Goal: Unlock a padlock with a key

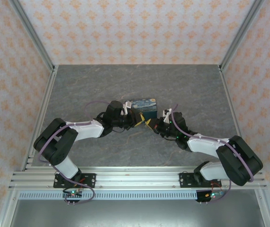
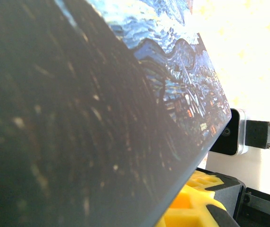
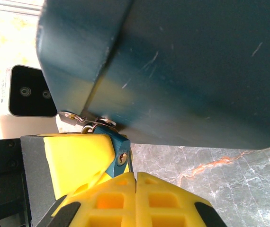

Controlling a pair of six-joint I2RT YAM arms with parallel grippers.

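Observation:
The padlock point(image 3: 120, 153) is a small blue body with a brass keyhole. It hangs by its shackle from a metal hasp point(image 3: 80, 118) on a box point(image 1: 143, 105) printed with a starry-night painting. A yellow finger point(image 3: 78, 156) of my left gripper point(image 1: 139, 120) lies flat against the padlock's side; the other finger is hidden behind it. My right gripper point(image 3: 136, 174) is shut on the key point(image 3: 130, 161). Its slim dark blade sticks up beside the keyhole and stays outside it.
The box's painted face point(image 2: 102, 118) sits very close in the left wrist view, and its dark blue sides point(image 3: 182, 61) hang over the right fingers. Grey marble tabletop point(image 1: 192, 90) spreads around, fenced by aluminium posts and patterned walls.

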